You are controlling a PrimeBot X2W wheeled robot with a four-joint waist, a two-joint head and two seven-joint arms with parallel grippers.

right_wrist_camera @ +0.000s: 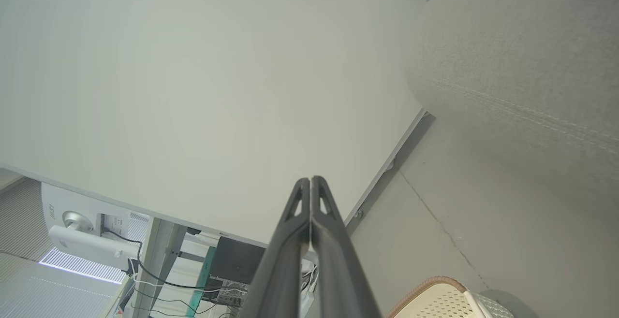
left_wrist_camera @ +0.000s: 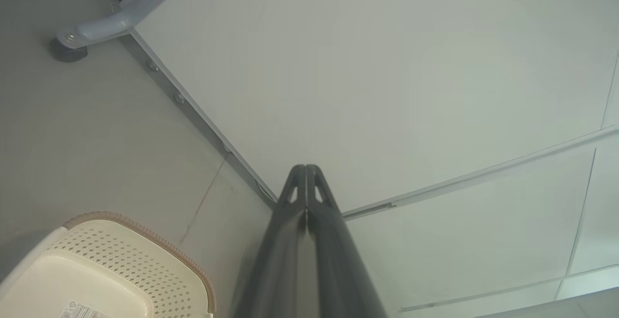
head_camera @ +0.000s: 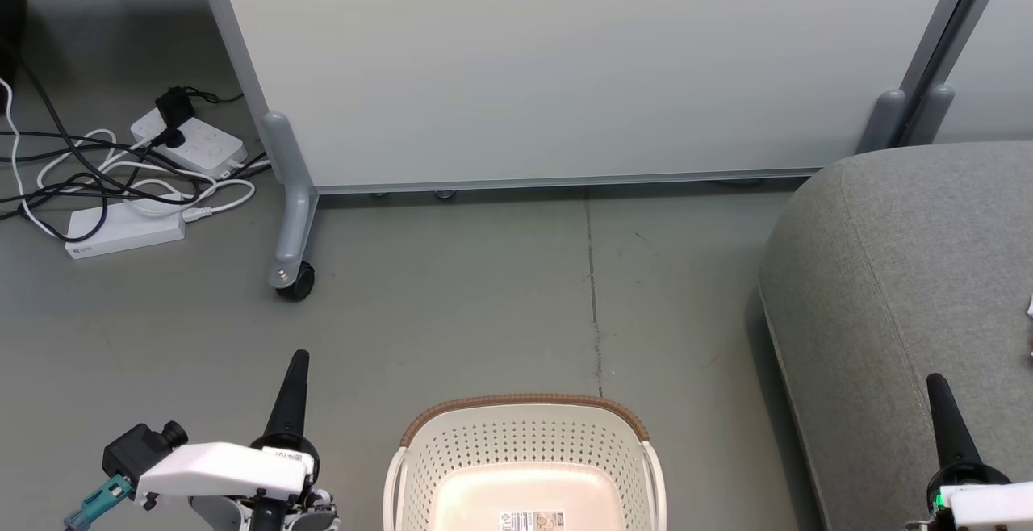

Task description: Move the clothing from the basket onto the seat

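We face the partition panel [head_camera: 565, 63], the seat [head_camera: 904, 273], the basket [head_camera: 524, 442].
Panel across the top, seat at right, basket bottom centre; our left gripper [head_camera: 297, 370] lower left and right gripper [head_camera: 936, 390] lower right, both pressed together.

The basket [head_camera: 524, 444] is cream-white, dotted with perforations under a brown woven-look rim [head_camera: 524, 400], its sticker [head_camera: 530, 520] seemingly white with dark print; the seat [head_camera: 888, 273] is flecked grey, the panel [head_camera: 565, 63] pale grey, the floor [head_camera: 444, 297] dull grey, the cables [head_camera: 81, 161] black and white.
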